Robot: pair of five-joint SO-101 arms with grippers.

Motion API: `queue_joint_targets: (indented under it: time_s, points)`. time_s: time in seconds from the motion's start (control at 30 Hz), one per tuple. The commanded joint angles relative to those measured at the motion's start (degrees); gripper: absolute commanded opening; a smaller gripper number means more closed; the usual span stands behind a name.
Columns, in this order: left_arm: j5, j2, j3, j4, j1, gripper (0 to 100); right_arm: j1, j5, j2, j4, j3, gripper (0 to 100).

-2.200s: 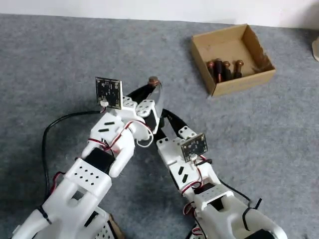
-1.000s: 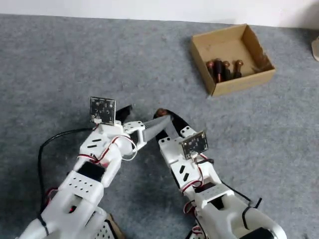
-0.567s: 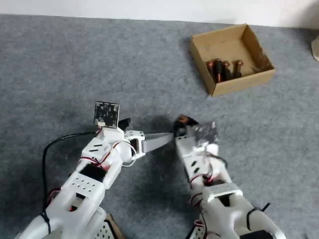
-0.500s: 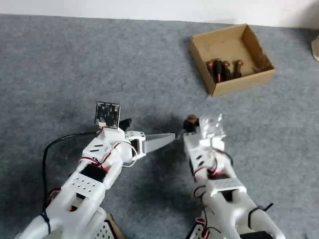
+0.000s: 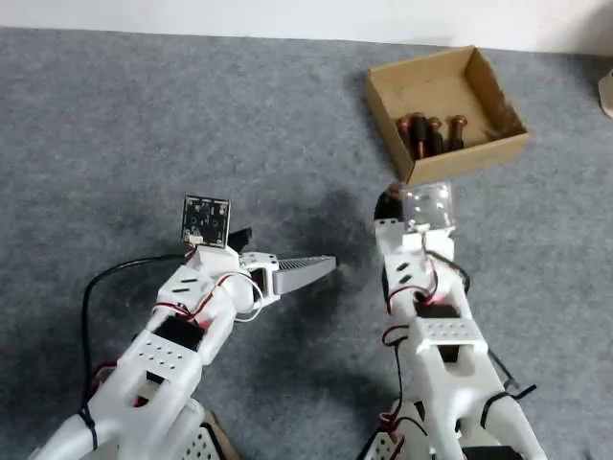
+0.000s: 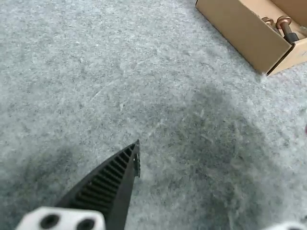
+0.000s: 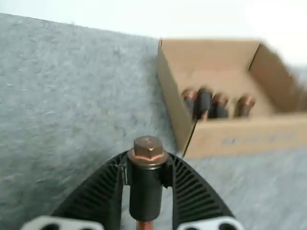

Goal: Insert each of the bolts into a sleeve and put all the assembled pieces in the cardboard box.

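My right gripper (image 7: pixel 146 161) is shut on an assembled piece (image 7: pixel 145 191), a black sleeve with a copper hex-headed bolt through it, held upright. In the high view this right gripper (image 5: pixel 390 205) hangs just short of the near left corner of the cardboard box (image 5: pixel 466 157). Several assembled pieces (image 5: pixel 433 132) lie side by side in the box, also seen ahead as pieces (image 7: pixel 216 103) behind the box wall (image 7: pixel 240 137). My left gripper (image 5: pixel 287 251) stands open and holds nothing, its long finger (image 6: pixel 115 182) pointing over bare carpet toward the right arm.
Grey carpet covers the table. The box corner (image 6: pixel 249 33) lies far ahead of the left finger. A black cable (image 5: pixel 91 278) loops beside the left arm. A pale object (image 5: pixel 607 94) sits at the right edge.
The left gripper let go of the piece and drew back, then kept still. The right arm swung right and away with the piece, from the middle to just before the box.
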Motion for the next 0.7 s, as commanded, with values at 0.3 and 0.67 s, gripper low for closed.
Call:
queue_joint_targets:
  time_s: [0.3, 0.67]
  points:
    - [-2.5, -0.5, -0.2, -0.3, -0.6, 55, 7.7, 11.0, 4.3, 17.8, -27.1, 0.5]
    - [-2.5, -0.5, -0.2, -0.3, -0.6, 55, 8.5, 7.8, 26.7, 19.6, -48.9, 0.5]
